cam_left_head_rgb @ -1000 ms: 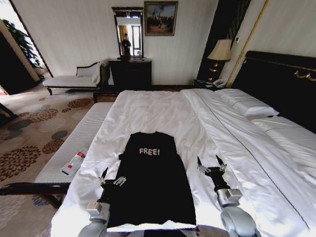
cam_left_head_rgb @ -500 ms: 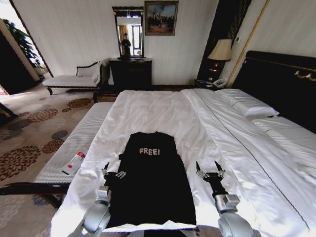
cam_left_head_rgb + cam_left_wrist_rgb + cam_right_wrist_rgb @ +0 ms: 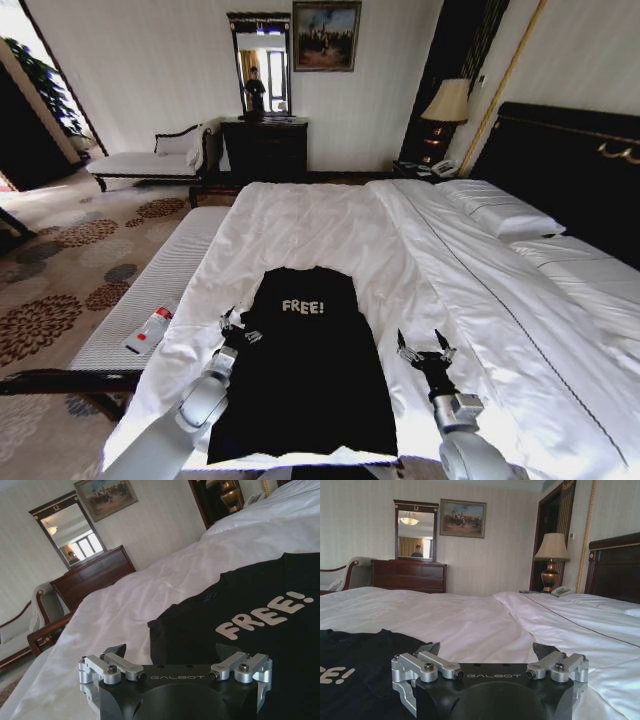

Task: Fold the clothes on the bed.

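Black "FREE!" T-shirt [image 3: 305,365] lies flat near the bed's [image 3: 330,225] foot edge. Your left gripper [image 3: 235,328] sits at its left sleeve, right gripper [image 3: 418,345] beside its right edge, both wide open, empty. Looks pre-grasp; next you'd pinch fabric.

A hotel-style bedroom is shown: a large white bed [image 3: 330,215], dark dresser [image 3: 265,148], mirror [image 3: 259,62], lamp [image 3: 446,103], patterned carpet [image 3: 60,270].

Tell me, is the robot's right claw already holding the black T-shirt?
No: in the head view the right gripper hangs open over the white duvet, beside the black T-shirt and apart from it.
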Motion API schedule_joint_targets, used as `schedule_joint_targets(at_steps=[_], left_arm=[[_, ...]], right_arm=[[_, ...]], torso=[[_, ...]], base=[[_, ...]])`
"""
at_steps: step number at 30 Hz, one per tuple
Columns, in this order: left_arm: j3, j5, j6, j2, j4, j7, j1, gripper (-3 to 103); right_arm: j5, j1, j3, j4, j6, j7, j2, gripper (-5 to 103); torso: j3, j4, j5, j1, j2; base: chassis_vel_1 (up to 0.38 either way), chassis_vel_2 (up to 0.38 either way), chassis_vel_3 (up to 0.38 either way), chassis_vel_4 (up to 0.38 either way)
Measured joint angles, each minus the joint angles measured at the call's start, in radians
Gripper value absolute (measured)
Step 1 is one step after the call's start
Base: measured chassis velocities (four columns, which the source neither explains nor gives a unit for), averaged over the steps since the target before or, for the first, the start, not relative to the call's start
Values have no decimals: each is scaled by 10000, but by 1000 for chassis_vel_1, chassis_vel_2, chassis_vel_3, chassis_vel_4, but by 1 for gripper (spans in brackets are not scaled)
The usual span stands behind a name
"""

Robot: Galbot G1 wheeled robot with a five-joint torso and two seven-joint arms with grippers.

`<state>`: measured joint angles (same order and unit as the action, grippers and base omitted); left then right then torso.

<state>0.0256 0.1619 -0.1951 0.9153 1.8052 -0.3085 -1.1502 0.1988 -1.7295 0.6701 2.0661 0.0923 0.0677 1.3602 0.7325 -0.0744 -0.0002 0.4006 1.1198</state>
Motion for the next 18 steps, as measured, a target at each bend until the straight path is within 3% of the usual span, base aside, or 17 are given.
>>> schedule_joint_targets(at_steps=[6,18], left_arm=[[-1119,325,-239,64,-861,-121,1179,99],[-1420,-4,-343,-178,-1125,-131,1265,95]], right_arm=[[316,114,152,64,-212,101,4,100],[496,372,146,-54,-267,140,70,100]], torso=[[0,0,0,0,0],[-1,2,2,0,0]], base=[[0,0,0,0],[0,0,0,0]])
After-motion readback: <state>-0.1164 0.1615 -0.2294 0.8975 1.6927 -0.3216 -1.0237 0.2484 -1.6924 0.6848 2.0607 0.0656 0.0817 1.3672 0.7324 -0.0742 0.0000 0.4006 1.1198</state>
